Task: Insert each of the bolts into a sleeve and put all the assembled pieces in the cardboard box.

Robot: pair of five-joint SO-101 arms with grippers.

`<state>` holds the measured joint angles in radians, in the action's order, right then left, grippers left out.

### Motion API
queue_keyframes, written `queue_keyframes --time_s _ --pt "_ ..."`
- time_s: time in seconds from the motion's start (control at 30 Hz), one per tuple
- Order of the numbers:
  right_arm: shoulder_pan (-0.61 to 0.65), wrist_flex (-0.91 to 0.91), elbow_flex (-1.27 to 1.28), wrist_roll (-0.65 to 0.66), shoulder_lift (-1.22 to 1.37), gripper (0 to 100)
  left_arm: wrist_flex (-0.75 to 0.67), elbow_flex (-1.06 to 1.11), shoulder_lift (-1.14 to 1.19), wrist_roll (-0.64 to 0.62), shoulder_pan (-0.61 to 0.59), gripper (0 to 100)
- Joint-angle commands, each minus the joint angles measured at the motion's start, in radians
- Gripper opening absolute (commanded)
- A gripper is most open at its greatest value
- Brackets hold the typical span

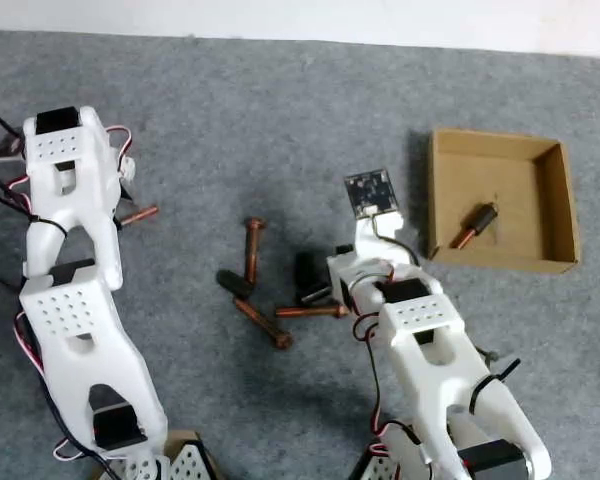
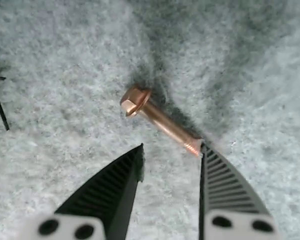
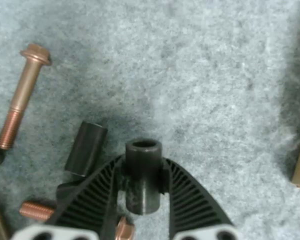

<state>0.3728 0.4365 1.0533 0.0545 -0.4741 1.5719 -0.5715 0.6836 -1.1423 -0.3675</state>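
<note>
Right gripper (image 3: 143, 169): fingers clamped on black sleeve (image 3: 143, 150), open bore visible. Second sleeve (image 3: 86, 149) lies just beside it. Loose bolts (image 1: 262, 323) clustered at centre of table (image 1: 280, 120).
Left gripper (image 2: 172, 150): fingers apart, low over copper bolt (image 2: 160, 120), thread tip touching one finger.
Cardboard box (image 1: 560, 200), far right: holds one assembled piece (image 1: 475, 225).
Left arm stretched far along left side. Right arm bent at centre, near box.

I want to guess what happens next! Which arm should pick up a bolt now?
Left. The left jaws are open right by a bolt, its threaded tip at one jaw. The right jaws are shut on a black sleeve, so they cannot grab one.
</note>
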Motion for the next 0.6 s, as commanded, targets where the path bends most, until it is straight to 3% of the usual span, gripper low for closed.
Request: queue_keyframes --time_s 0.0,0.2,0.47,0.57 --pt "0.002 -0.031 -0.010 0.011 -0.028 0.7 -0.055 -0.024 -0.012 -0.041 -0.005 18" --pt "0.002 -0.031 -0.010 0.011 -0.028 0.7 -0.127 -0.030 0.163 -0.089 -0.008 18" --pt "0.002 -0.031 -0.010 0.011 -0.028 0.8 -0.092 -0.050 0.159 -0.092 -0.008 17" --pt "0.002 -0.031 -0.010 0.011 -0.028 0.8 -0.095 -0.048 0.160 -0.091 -0.008 11"
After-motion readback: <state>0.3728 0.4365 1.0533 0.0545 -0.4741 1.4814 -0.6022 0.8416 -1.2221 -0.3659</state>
